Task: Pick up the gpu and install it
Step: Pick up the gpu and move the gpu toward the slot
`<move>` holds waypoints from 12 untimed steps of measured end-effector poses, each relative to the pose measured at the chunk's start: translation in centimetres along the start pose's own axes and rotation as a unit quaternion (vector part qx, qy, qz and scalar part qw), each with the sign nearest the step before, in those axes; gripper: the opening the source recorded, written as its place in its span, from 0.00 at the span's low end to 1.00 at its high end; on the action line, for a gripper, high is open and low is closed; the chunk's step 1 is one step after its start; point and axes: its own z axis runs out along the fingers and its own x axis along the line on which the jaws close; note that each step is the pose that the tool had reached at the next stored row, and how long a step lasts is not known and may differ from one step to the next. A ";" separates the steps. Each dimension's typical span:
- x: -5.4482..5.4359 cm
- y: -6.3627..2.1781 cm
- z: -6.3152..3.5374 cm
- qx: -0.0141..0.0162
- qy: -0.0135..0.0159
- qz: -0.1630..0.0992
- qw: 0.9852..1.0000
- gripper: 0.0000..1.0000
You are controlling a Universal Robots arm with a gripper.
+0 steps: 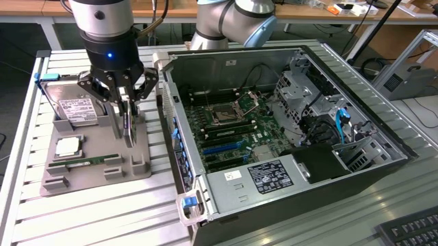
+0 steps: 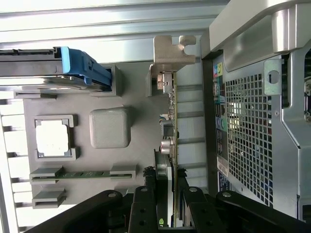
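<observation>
We read no text for certain, power supply label (image 1: 272, 176) printed white on black, small white sticker (image 1: 235, 175) beside it, hard drive label (image 1: 77, 110), all print too fine for us to make out

Gpu (image 1: 128, 127) upright on tray (image 1: 96, 180) (just beside case (image 1: 233, 62)).

the gripper (image 2: 167, 188) has its black fingers (image 2: 146, 208) closed on either face of the gpu (image 2: 171, 116), seen edge-on, its green board running away from them to a silver end bracket (image 2: 170, 51). the card is over the side of a grey tray (image 2: 141, 97) nearest the perforated wall of a computer case (image 2: 248, 141). the tray holds a hard drive (image 2: 34, 68) with a blue handle, a square processor chip (image 2: 52, 138), a narrow ram stick (image 2: 82, 174) and a blank raised block (image 2: 109, 127).
</observation>
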 end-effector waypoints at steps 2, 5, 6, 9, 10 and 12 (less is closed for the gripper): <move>0.0 0.00 -0.04 0.000 0.000 0.000 1.000 0.27; 0.0 0.00 -0.09 0.000 0.000 0.000 1.000 0.27; 0.0 0.00 -0.11 0.000 0.000 0.000 1.000 0.27; 0.0 -0.01 -0.17 0.000 0.000 0.000 1.000 0.27; 0.0 -0.01 -0.19 0.000 0.000 0.000 1.000 0.27; 0.0 -0.01 -0.24 0.000 0.000 0.000 1.000 0.27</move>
